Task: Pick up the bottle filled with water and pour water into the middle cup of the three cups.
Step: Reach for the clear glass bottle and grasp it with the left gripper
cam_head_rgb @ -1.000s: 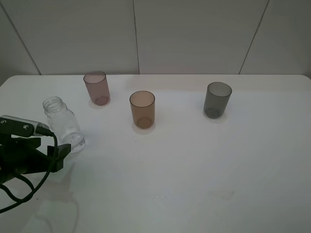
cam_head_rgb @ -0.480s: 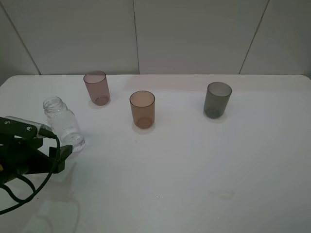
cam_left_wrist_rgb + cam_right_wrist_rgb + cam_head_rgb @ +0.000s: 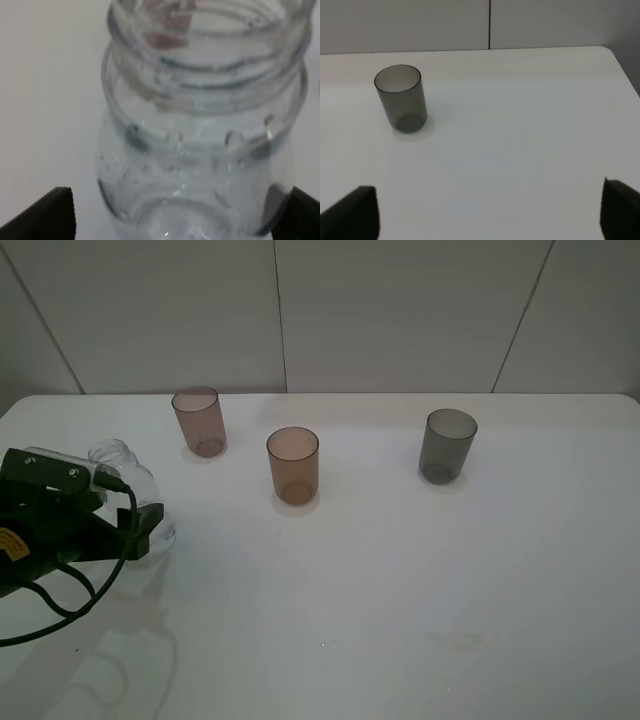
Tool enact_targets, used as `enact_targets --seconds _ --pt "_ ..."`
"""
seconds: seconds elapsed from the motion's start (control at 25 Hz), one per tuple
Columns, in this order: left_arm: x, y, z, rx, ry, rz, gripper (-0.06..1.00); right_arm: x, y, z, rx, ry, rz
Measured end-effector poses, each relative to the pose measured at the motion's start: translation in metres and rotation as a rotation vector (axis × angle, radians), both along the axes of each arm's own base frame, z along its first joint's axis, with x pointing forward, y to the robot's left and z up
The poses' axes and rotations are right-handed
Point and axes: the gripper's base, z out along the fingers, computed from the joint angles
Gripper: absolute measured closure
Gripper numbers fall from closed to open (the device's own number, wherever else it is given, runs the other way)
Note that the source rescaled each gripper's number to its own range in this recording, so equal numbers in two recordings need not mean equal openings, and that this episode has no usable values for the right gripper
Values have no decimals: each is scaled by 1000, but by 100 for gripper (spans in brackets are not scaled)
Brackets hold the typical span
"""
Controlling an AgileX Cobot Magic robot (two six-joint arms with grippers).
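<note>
Bottle [image 3: 200, 150] stands upright near the left end of the table [image 3: 400, 590], well apart from the middle cup [image 3: 293, 465], the amber one. My left claw [image 3: 175, 217] is spread, one finger on either side of the bottle's lower body, not yet pinching. I judge I should centre it between my fingers and close gently below the shoulders, since it has no cap and soft plastic may buckle, then lift level so nothing slops.
</note>
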Motion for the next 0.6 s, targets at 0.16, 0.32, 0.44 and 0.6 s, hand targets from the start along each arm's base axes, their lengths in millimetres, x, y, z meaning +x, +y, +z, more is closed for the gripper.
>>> enact_targets --seconds 0.16,0.32,0.44,0.6 --pt "5 -2 2 -14 -15 -8 -4 0 0 0 0 0 0" --pt "6 -2 2 -18 -16 -6 -4 0 0 0 0 0 0" --pt "11 -3 1 -29 -18 3 -4 0 0 0 0 0 0" --pt "14 -4 2 -34 -27 4 -4 0 0 0 0 0 0"
